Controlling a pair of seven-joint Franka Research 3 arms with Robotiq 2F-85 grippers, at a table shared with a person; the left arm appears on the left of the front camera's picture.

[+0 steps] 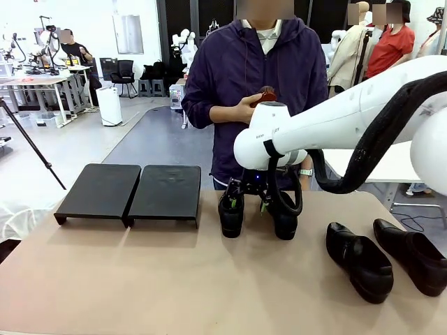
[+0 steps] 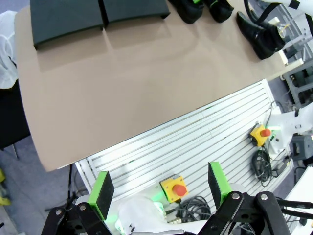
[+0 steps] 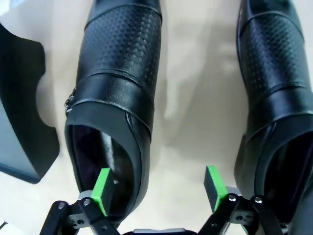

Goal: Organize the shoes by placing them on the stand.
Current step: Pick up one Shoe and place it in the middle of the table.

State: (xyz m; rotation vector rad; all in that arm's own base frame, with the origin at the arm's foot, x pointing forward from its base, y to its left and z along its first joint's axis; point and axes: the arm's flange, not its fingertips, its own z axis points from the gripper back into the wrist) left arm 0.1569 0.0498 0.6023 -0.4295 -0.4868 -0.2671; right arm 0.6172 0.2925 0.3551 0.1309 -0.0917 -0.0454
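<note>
A: Where's the right gripper (image 3: 158, 186)?
B: Centre of the front view, jaws wide, one pad inside a black dress shoe (image 3: 117, 88), nothing clamped. The left gripper (image 2: 160, 188) is spread wide, empty.
A: And the stand (image 1: 164, 192)?
B: Upper left of the bench (image 1: 140, 279); another pair of shoes (image 1: 360, 262) lies lower right.

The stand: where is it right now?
In the front view the stand sits on the left half of the table near its far edge, its two platforms side by side, just left of the nearest shoe.
</note>
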